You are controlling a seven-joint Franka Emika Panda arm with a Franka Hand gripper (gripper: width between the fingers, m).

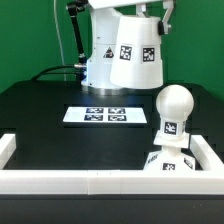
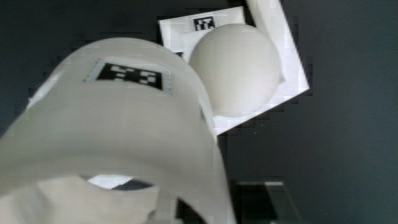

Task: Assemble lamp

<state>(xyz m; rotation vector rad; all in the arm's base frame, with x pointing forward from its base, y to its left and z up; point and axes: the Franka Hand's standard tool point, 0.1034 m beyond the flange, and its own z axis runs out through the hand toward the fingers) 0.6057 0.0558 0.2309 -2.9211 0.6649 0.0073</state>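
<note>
The tapered white shade (image 1: 133,55) hangs in the air at the back, tilted, with black-and-white tags on its side. My gripper (image 1: 143,18) is shut on its upper end. The ball-shaped bulb (image 1: 173,112) stands upright on the square base (image 1: 167,162) at the exterior view's front right, below and to the right of the shade. In the wrist view the shade (image 2: 107,130) fills the foreground. The bulb (image 2: 240,65) and the base (image 2: 285,62) lie beyond it. A dark finger (image 2: 267,200) shows beside the shade's rim.
The marker board (image 1: 105,115) lies flat in the middle of the black table. A white rail-like border (image 1: 70,180) runs along the front and up the right side (image 1: 212,155), close to the base. A black cable hangs at the back left.
</note>
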